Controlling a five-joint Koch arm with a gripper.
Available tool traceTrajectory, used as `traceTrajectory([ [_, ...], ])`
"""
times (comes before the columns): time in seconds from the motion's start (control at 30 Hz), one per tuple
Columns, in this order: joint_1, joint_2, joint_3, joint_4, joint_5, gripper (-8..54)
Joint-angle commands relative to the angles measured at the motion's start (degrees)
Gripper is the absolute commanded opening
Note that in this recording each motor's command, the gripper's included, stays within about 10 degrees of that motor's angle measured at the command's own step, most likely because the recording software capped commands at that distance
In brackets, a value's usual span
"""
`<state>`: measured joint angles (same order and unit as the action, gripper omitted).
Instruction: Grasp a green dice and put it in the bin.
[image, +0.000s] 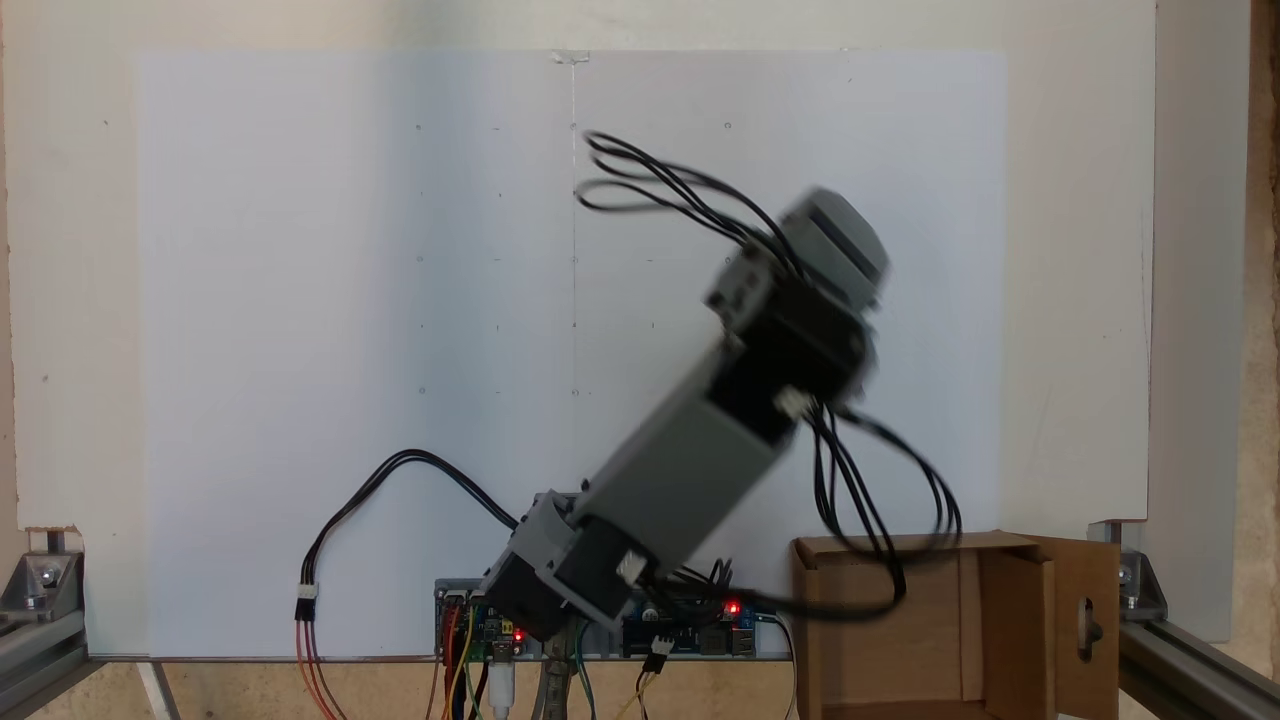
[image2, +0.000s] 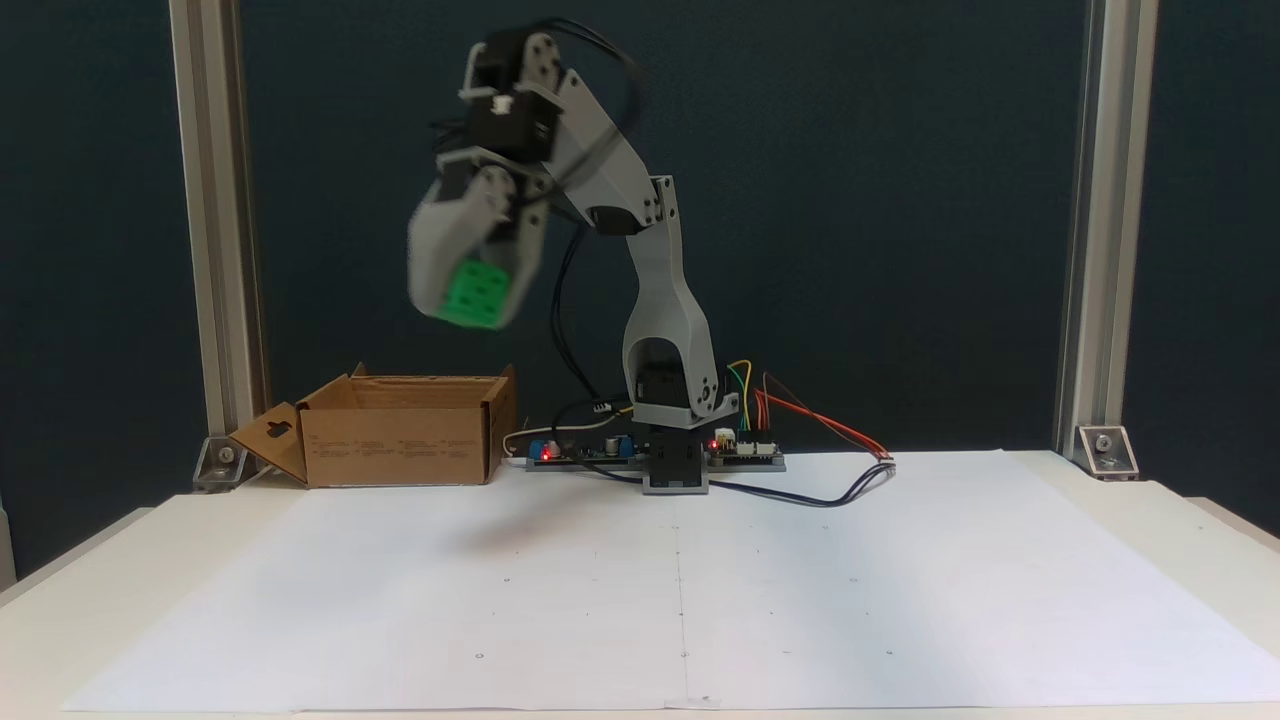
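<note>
High above the desk, well clear of the white paper sheet, gripper hanging from a bent arm, motion-blurred in the fixed view taken from the front. Jaws closed around the green dice: grey finger on the left side of the cube, another on its right, both touching it. Pips faintly visible on the face turned to the camera; count not readable through the blur. Dice held in mid-air, above the desk and off to the upper right of the bin as that view shows it, not over the opening as far as can be judged.

Bin resting at the rear left corner of the desk in that view, beside an aluminium upright, flaps open, the flap with the slot cutout splayed outward to the left. Interior not visible from this angle.

Seen from above in the other fixed view: arm reaching diagonally from its base at the near edge toward the upper right, blurred; gripper tips and dice hidden beneath the wrist housing. Bin at the lower right corner, black cables drooping across its rim. Controller board with red LEDs lit at the arm's foot, along the near edge.
</note>
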<state>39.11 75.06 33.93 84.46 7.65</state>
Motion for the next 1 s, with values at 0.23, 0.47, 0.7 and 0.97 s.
traceTrajectory([
  [0.23, 22.85, 7.82, -0.79, 5.8, -13.97, 11.5],
  [0.47, 38.32, 7.91, -0.7, 7.38, -20.21, 11.5],
  [0.7, 50.54, 7.29, 8.26, 6.94, -28.56, 11.5],
  [0.97, 59.85, -0.18, 13.18, -2.72, -31.2, 11.5],
])
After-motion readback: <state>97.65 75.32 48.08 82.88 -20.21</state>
